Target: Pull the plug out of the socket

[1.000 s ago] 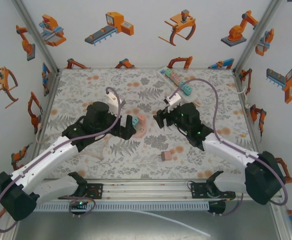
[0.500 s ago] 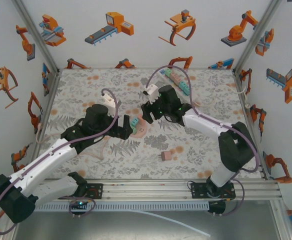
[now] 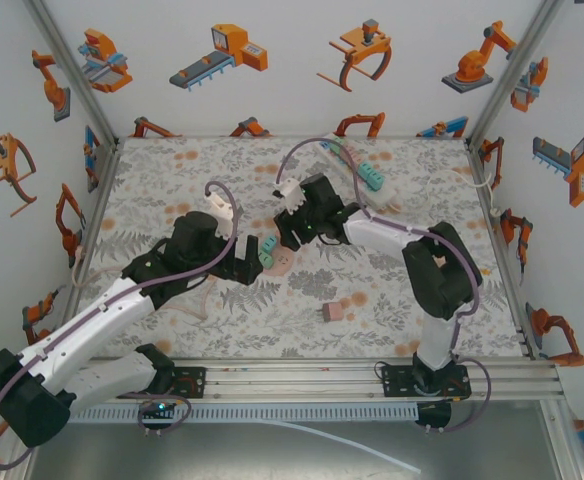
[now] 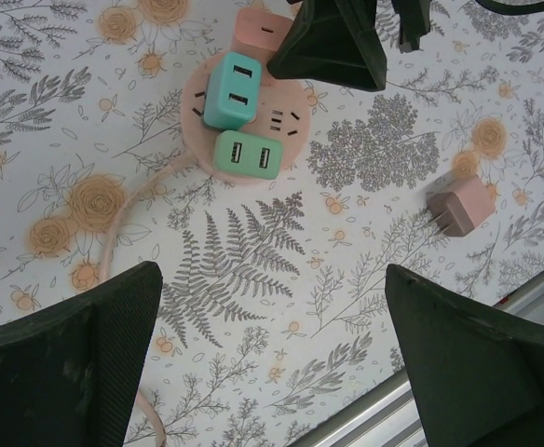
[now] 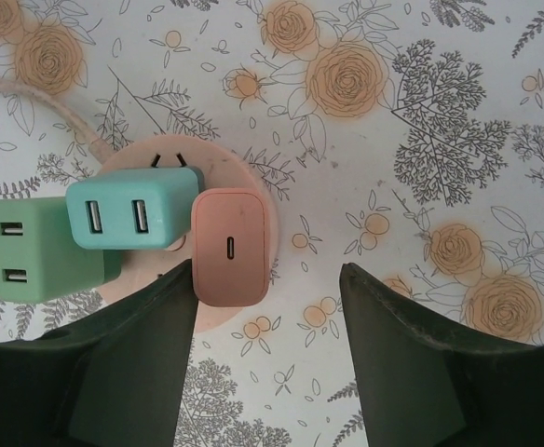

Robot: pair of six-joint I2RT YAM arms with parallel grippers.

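Observation:
A round pink socket lies mid-table holding a teal plug, a green plug and a pink plug. My right gripper hovers open over the pink plug. Its left finger is next to the plug's lower corner, and the right finger stands well clear of it. My left gripper is wide open with nothing between its fingers, just near of the socket. In the left wrist view the teal plug and green plug sit side by side, with the pink plug partly hidden behind the right gripper's finger.
A loose pink plug lies on the floral mat toward the front. A power strip with teal plugs lies at the back. The socket's pink cord runs off to the left. Walls enclose three sides.
My right arm has swung left from mid-right to above the socket, and its jaws have narrowed. The left arm has barely moved.

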